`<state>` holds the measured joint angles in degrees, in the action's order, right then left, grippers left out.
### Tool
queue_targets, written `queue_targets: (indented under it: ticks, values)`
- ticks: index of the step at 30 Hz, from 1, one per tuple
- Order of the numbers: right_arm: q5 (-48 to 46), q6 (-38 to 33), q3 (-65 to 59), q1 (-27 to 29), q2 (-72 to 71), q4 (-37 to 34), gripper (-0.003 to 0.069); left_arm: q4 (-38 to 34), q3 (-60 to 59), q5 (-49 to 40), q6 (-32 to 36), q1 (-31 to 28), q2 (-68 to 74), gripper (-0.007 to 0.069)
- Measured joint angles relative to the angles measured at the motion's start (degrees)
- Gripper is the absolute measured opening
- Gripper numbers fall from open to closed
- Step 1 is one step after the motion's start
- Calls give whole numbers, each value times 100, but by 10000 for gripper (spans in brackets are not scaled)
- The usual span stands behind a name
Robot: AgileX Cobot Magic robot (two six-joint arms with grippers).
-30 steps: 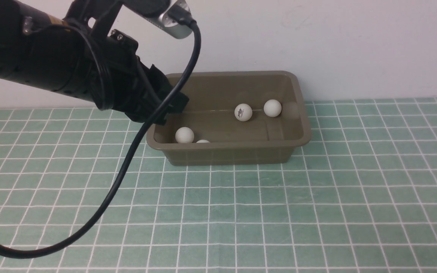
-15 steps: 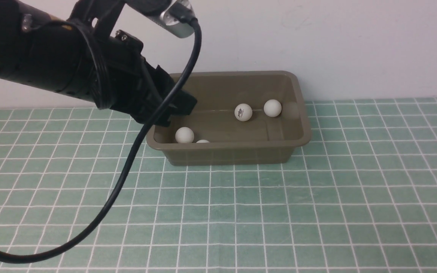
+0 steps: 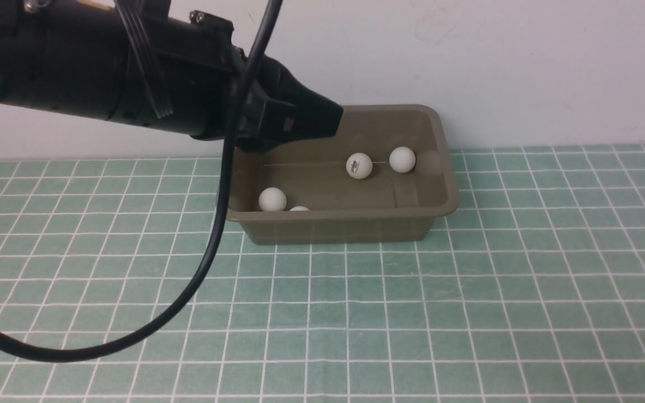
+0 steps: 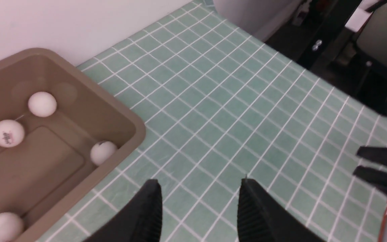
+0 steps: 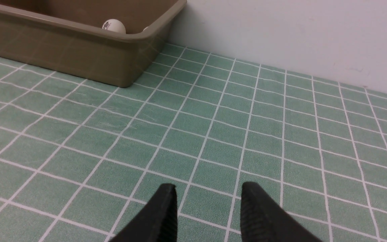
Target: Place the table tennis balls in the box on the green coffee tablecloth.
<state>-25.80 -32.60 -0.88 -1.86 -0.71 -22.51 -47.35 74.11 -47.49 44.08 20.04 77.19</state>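
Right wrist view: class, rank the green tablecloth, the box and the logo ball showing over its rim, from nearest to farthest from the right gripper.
From the right gripper:
1. Green tablecloth: directly below and ahead of the fingertips.
2. Box: farther ahead, standing on the cloth.
3. Logo ball: inside the box, beyond its nearer side.

A plain white wall (image 3: 524,67) rises behind the scene, and dark furniture (image 4: 378,57) stands past the far edge in the left wrist view.
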Motion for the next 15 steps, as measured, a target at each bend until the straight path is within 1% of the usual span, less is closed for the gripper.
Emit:
queue_targets:
  ticks: [4,7,9,11,15]
  values:
    - [5,0,0,0,0,1,253,784,-256,0,33,-90,-262,288]
    - [5,0,0,0,0,1,253,945,-777,0,39,-524,-737,288]
    - [7,0,0,0,0,1,253,924,-1232,0,39,-985,-1144,288]
    - [7,0,0,0,0,1,253,831,-1975,107,44,-1721,-1722,288]
    - [7,0,0,0,0,1,253,784,-2911,433,50,-2679,-2533,288]
